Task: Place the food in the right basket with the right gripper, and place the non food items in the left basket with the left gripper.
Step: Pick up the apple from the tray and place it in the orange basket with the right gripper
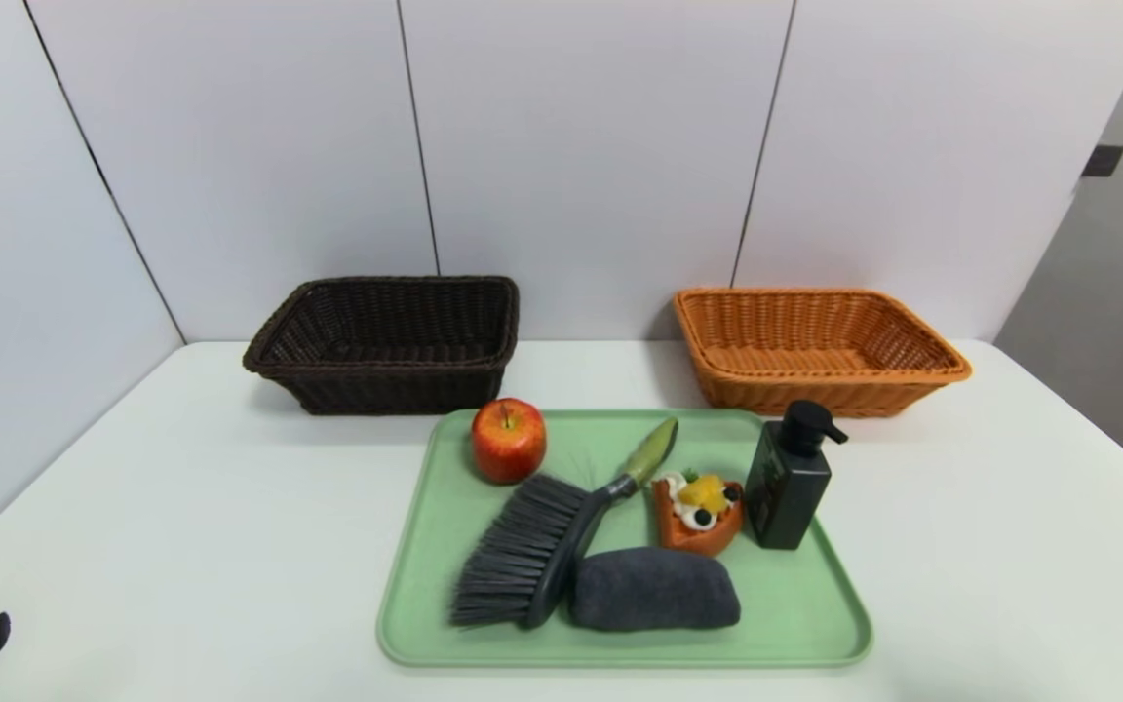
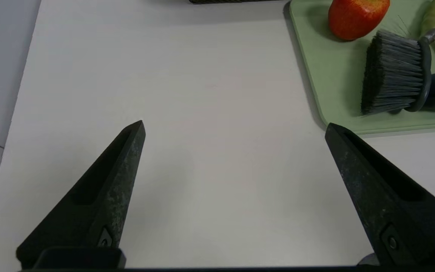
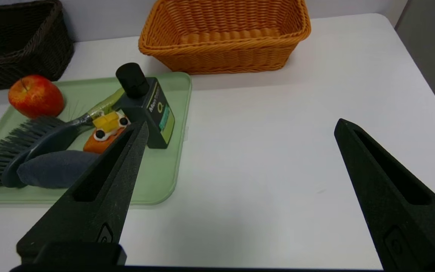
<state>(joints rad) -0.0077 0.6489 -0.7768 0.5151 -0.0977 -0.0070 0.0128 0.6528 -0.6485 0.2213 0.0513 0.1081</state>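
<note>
Head view: tray [image 1: 805,624] near table [image 1: 181,546] front edge

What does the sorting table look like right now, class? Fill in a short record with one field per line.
tray: green tray at the middle of the white table
food on tray: apple; tart slice
non-food on tray: brush; cloth roll; pump bottle, upright
left basket: dark brown, nothing visible inside
right basket: orange, nothing visible inside
left pincer: open, over bare table beside the tray, holding nothing
right pincer: open, over bare table, holding nothing
sorted so far: none
</note>
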